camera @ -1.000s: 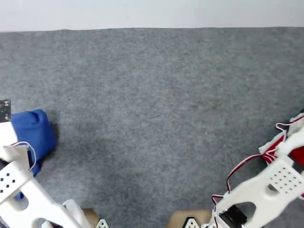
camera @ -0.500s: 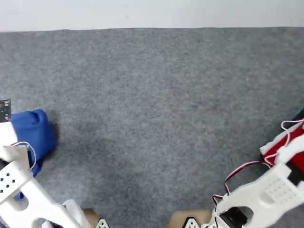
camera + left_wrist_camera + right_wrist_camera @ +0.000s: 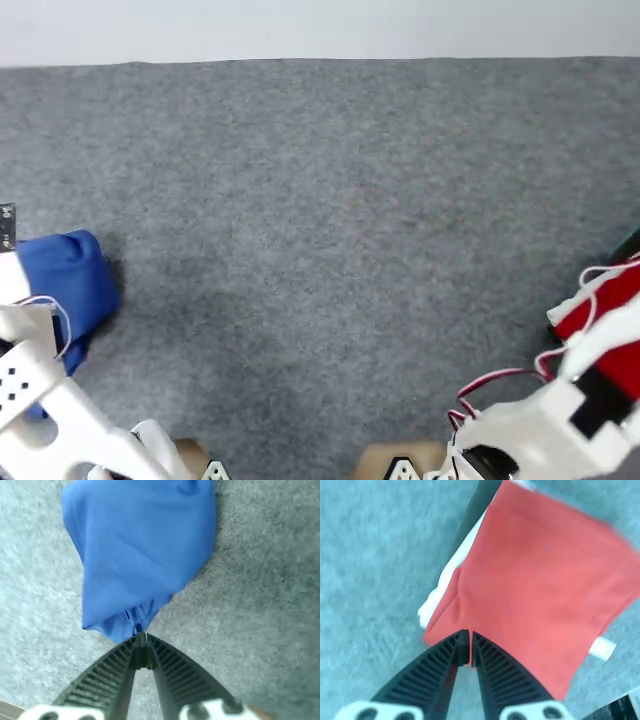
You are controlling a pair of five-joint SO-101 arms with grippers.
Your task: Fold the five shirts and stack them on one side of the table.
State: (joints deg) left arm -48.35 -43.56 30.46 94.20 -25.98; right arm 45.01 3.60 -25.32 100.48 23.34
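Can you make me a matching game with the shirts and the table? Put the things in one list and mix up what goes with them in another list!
Things:
1. blue shirt
2. red shirt
3. white cloth
4. table mat

What goes with them:
A. peeks out from under the red shirt
B. grey, spread under everything
C. under the right hand
D. under the left hand

Right pairs: 1-D, 2-C, 3-A, 4-B.
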